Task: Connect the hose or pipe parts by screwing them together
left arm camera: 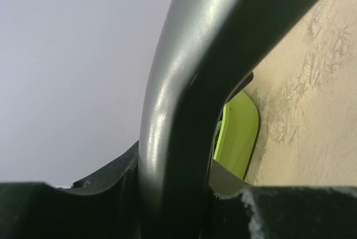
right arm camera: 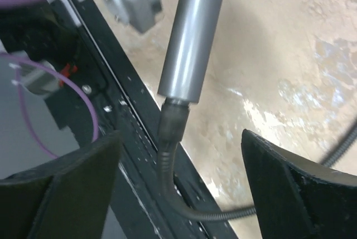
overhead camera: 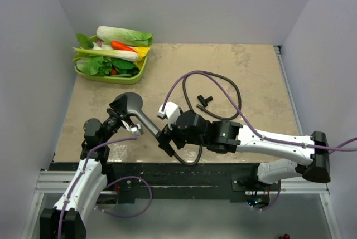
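**benchwatcher:** What's the left arm got hold of?

**pipe_dreams:** The left fingers (overhead camera: 133,127) are clamped on the shower head (overhead camera: 127,105), right at the neck where the round face bends into the handle. In the left wrist view that grey bend fills nearly the whole shot. The head is over the near left part of the tabletop (overhead camera: 251,66), with the handle slanting down toward the right arm.

**benchwatcher:** And the right one?

**pipe_dreams:** The right fingers (overhead camera: 166,141) are spread wide with nothing in them. They sit on either side of the handle's end, clear of it. The nut (right arm camera: 173,119) sits right against that end. The hose (right arm camera: 166,172) drops from it past the front edge, then curls off to the right.

**benchwatcher:** Anything else there?

**pipe_dreams:** A green tray (left arm camera: 240,133) of vegetables (overhead camera: 122,35) in the far left corner.
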`<state>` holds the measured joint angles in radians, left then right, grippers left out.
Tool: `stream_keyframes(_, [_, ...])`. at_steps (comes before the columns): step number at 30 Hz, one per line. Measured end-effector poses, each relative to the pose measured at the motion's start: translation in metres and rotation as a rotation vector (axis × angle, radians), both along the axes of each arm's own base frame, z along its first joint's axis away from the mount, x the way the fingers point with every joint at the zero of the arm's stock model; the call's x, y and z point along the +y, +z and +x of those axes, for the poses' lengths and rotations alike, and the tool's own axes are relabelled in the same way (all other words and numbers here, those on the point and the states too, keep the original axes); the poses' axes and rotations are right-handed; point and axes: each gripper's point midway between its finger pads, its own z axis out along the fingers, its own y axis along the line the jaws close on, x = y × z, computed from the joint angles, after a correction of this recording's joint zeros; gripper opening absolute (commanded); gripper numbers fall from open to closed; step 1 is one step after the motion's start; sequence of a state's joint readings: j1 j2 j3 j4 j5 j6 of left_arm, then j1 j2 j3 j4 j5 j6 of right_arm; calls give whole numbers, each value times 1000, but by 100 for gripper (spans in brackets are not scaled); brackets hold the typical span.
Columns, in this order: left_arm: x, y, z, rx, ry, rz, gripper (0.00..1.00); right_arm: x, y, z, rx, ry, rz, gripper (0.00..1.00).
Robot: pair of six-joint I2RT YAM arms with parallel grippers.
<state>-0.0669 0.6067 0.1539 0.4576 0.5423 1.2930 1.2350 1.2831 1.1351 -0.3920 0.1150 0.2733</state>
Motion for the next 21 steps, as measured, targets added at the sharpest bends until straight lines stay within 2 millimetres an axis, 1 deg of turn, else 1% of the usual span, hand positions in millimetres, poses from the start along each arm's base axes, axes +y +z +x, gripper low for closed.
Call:
stream_keyframes(2, [0, 0, 0, -1, 0, 0, 0, -2, -3, -10, -43, 3, -56, 84])
stream_keyframes(4, [0, 0, 0, -2, 0, 0, 0, 1, -5, -18, -88, 5, -109, 81])
stream_keyframes(7, [0, 0, 0, -2, 0, 0, 0, 11, -9, -26, -149, 6, -171, 76])
stream_keyframes(10, [0, 0, 0, -2, 0, 0, 0, 20, -20, -31, -208, 2, -236, 70])
stream_keyframes(13, [0, 0, 0, -2, 0, 1, 0, 23, -35, -26, -263, -23, -307, 62])
stream_keyframes(14, [0, 0, 0, -2, 0, 0, 0, 23, -39, -22, -279, -36, -328, 60])
stream_keyframes(15, [0, 0, 0, -2, 0, 0, 0, 23, -41, -20, -288, -46, -341, 55])
stream_keyframes(16, [0, 0, 0, 0, 1, -1, 0, 22, -43, -17, -302, -57, -357, 53])
stream_keyframes(20, [0, -1, 0, 6, 2, -5, 0, 20, -43, -10, -338, -80, -386, 40])
stream_keyframes(21, [0, -1, 0, 6, 1, -6, 0, 19, -43, -9, -344, -83, -388, 35])
